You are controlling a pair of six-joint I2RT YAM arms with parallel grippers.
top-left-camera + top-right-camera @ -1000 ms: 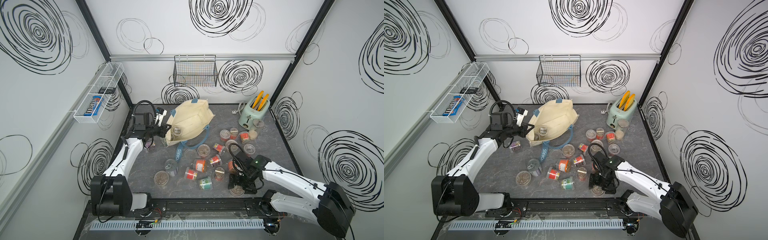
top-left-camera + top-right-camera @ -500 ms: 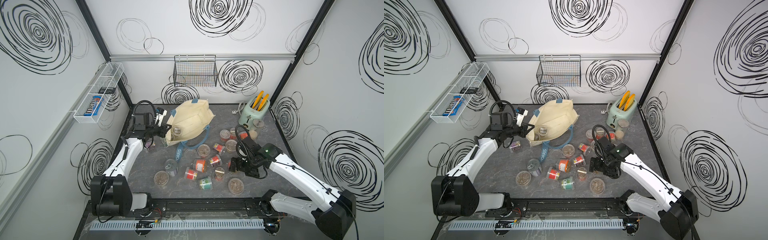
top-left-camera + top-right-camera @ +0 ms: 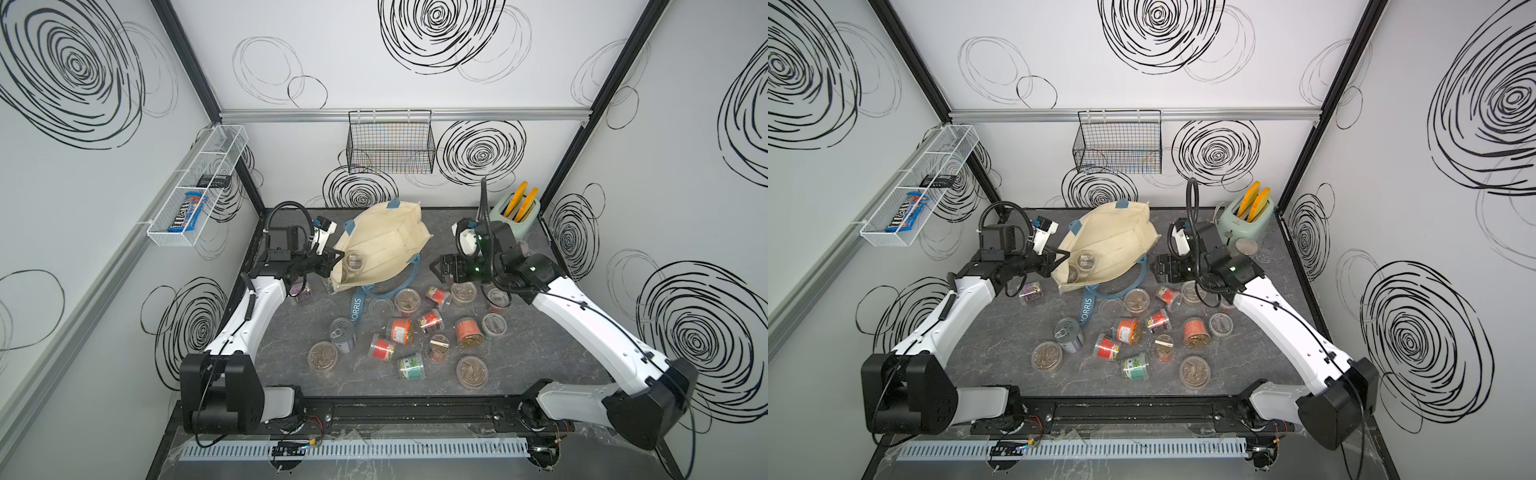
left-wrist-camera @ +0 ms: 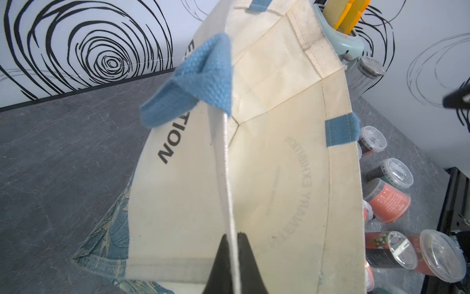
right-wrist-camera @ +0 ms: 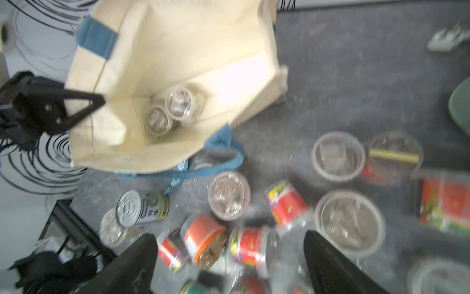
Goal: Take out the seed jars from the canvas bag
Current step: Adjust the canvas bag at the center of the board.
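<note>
The cream canvas bag (image 3: 384, 239) (image 3: 1115, 237) lies on its side at the back of the table, mouth facing the front. My left gripper (image 3: 335, 259) (image 4: 232, 236) is shut on the bag's rim and holds the mouth open. Two seed jars (image 3: 354, 261) (image 5: 179, 103) with clear lids lie inside, seen in both top views and the right wrist view. Several more seed jars (image 3: 468, 332) (image 3: 1195, 332) are scattered on the table in front of the bag. My right gripper (image 3: 434, 266) (image 5: 229, 235) hovers open and empty just right of the bag's mouth, above the loose jars.
A mint toaster (image 3: 515, 212) stands at the back right, a taller canister (image 3: 1246, 249) beside it. A tin can (image 3: 343, 332) lies among the jars. A purple-labelled jar (image 3: 301, 289) sits under the left arm. A wire basket (image 3: 390, 145) hangs on the back wall.
My right arm left a jar at the table's front and swung back and left towards the bag's mouth, jaws still open. The left gripper and the bag have not moved.
</note>
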